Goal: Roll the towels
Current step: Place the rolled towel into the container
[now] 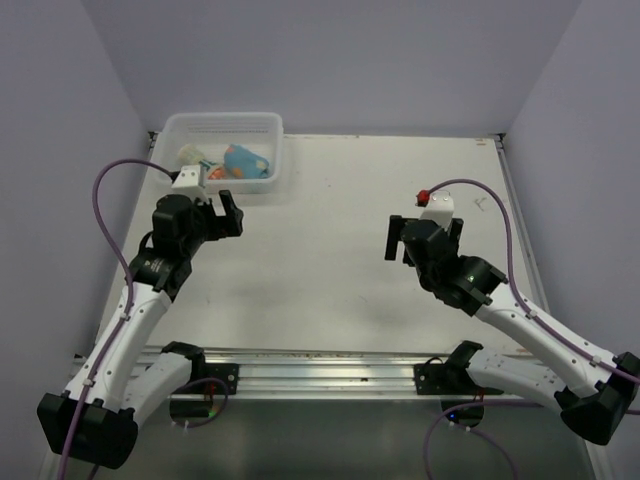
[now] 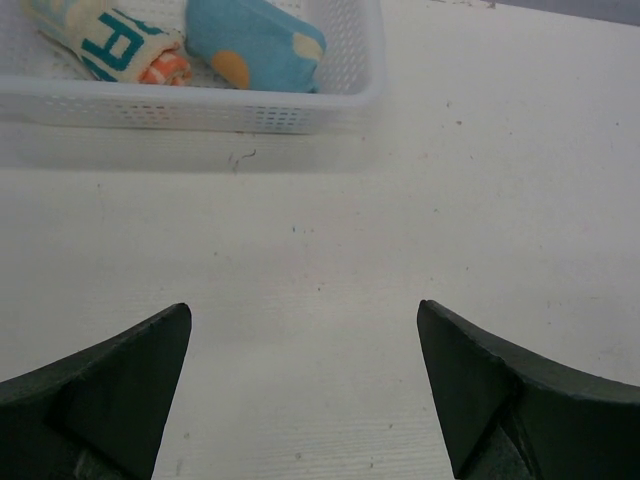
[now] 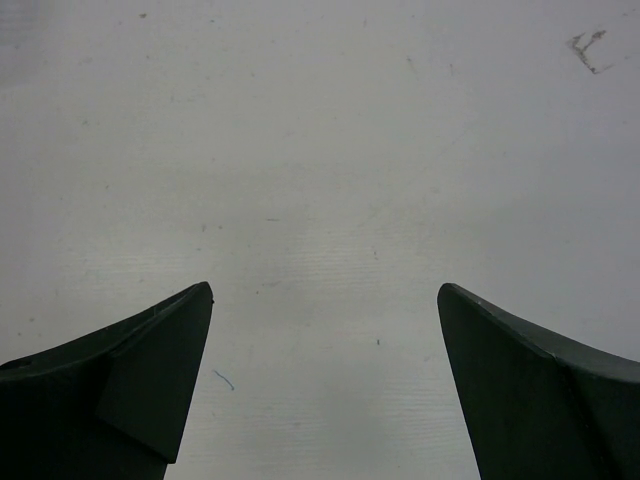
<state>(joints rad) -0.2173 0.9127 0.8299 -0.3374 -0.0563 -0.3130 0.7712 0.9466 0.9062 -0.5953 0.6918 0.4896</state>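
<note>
Lettering on the cream towel (image 2: 105, 45) reads only in part, one end cut off by the frame edge. It lies rolled beside the blue towel (image 2: 255, 45), pale-spotted, inside the white basket (image 2: 200, 108) at the table's (image 1: 330, 230) far-left corner. The left gripper (image 2: 305, 390) and right gripper (image 3: 325, 380) hang over the table, jaws spread wide, holding nothing.

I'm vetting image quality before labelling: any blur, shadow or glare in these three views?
Top view: even, soft light, all sharp, white basket slightly washed out. Left wrist view: blue towel and cream towel crisp, soft shadow below the basket's front wall, left fingers dark and slightly soft. Right wrist view: table bright with a faint sheen, right fingers near-black.
</note>
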